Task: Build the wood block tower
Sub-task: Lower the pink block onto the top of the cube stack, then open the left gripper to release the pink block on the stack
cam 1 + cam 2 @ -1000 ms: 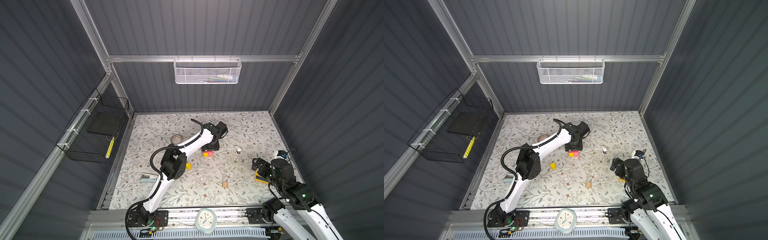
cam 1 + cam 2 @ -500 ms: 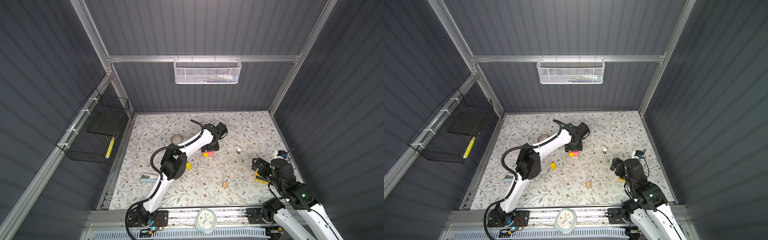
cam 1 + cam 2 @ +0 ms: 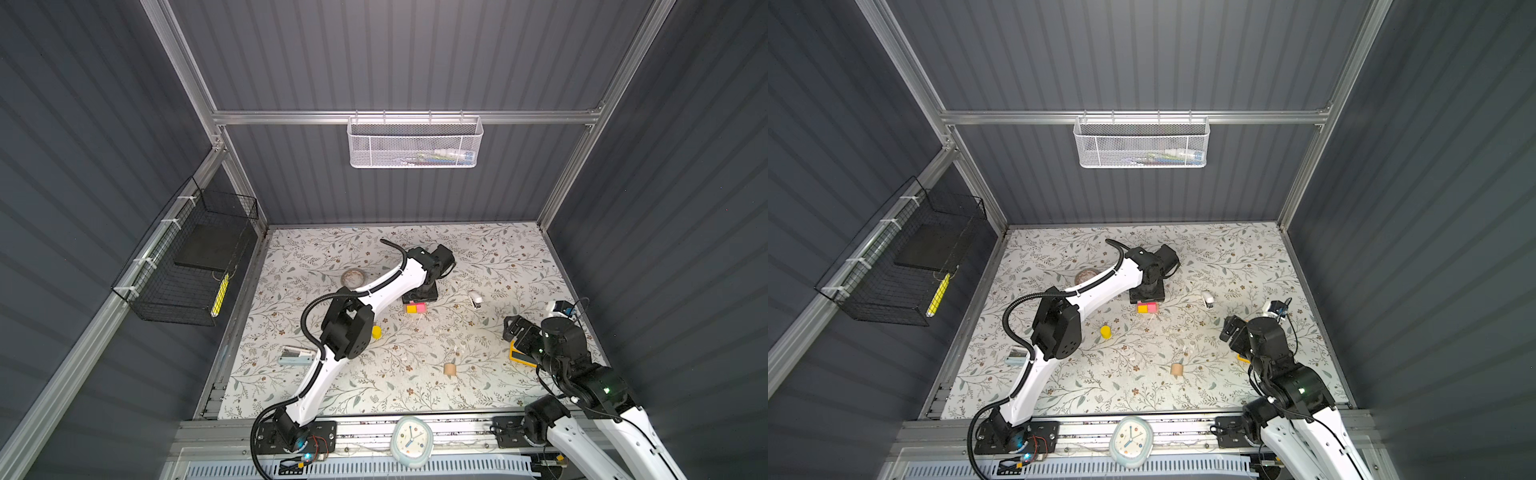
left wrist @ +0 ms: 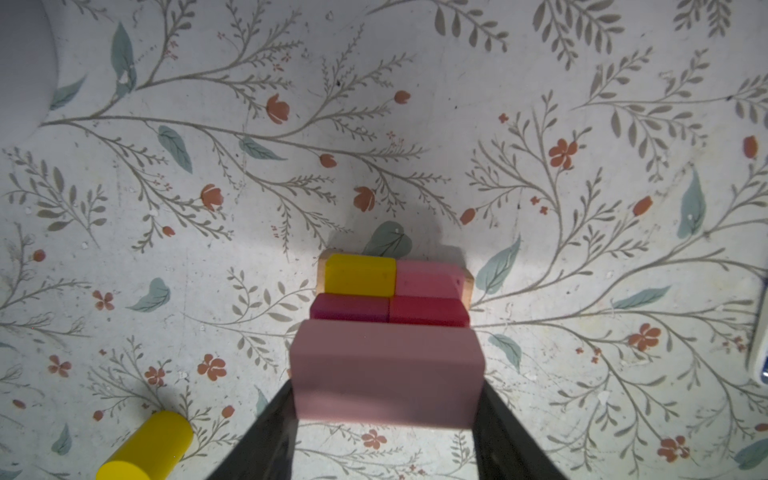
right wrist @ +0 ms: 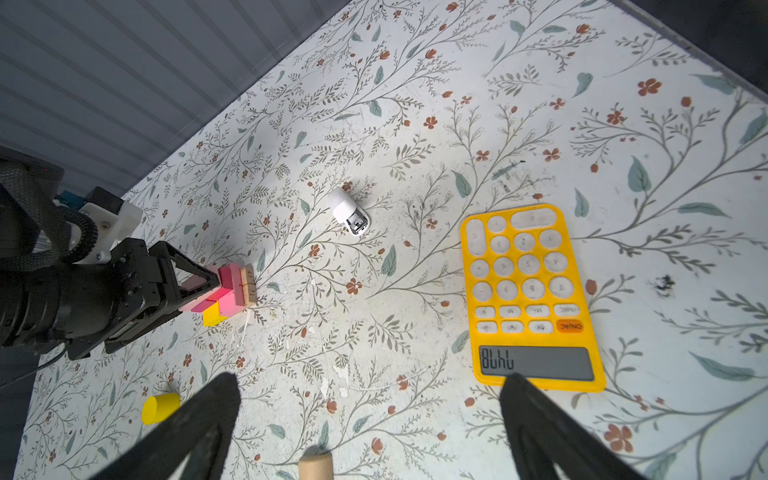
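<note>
The tower [image 3: 415,307] [image 3: 1147,307] is a low stack on the floral mat. In the left wrist view it shows a tan bar under a yellow block [image 4: 359,275], a pink block [image 4: 428,278] and two magenta cubes [image 4: 349,307]. My left gripper [image 4: 386,395] [image 3: 419,296] is shut on a pink bar [image 4: 386,374] close over the stack's near side. Whether the bar touches the stack I cannot tell. A yellow cylinder [image 3: 376,332] [image 4: 145,446] and a tan cylinder [image 3: 449,369] [image 5: 316,467] lie loose. My right gripper [image 5: 370,386] [image 3: 513,328] hangs open and empty at the right.
A yellow-orange calculator [image 5: 532,291] lies under the right gripper, with a small white stapler [image 5: 349,212] between it and the tower. A round disc [image 3: 353,277] and a grey-blue item [image 3: 296,356] sit at the left. A clock [image 3: 412,442] rests on the front rail.
</note>
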Controlling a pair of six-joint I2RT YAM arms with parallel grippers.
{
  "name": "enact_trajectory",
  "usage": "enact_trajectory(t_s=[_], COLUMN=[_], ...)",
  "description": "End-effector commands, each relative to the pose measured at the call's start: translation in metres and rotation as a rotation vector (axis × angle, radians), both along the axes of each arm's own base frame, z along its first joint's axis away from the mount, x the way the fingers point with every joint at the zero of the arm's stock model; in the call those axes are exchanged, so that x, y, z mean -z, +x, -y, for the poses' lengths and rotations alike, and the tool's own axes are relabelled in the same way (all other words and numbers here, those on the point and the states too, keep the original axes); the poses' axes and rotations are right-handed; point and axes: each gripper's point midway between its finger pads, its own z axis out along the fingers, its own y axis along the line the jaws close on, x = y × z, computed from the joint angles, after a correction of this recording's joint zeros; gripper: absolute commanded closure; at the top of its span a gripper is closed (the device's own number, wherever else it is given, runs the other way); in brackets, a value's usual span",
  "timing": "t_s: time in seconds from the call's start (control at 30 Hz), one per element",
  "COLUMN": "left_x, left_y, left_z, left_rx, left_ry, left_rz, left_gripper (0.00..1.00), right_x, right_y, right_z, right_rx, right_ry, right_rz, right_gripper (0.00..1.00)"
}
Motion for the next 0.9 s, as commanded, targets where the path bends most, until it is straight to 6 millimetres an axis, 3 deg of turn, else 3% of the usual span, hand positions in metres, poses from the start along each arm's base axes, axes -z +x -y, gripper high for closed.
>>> enact_trajectory(t_s=[0.0,0.47,0.87], left_x=[-0.0132,-0.0161,-0.0193], left_y=[-0.0002,0.0008,0.0034], left_z=[-0.0046,-0.0048,-0.0046], left_rx=[-0.005,0.0,0.018], left_ry=[0.003,0.001,0.007], left_rz=[0.018,0.024,0.038], left_gripper=[0.38,0.28,0.36], right_x=[0.0038,0.0043,0.0057], right_y=[0.0007,0.0015,0.0021], right_z=[0.0007,-0.0003,-0.0004], right_rx=[0.009,0.006,0.007], right_ry=[0.002,0.005,0.004], right_rz=[-0.008,-0.009,-0.013], right_gripper=[0.01,0.01,0.01])
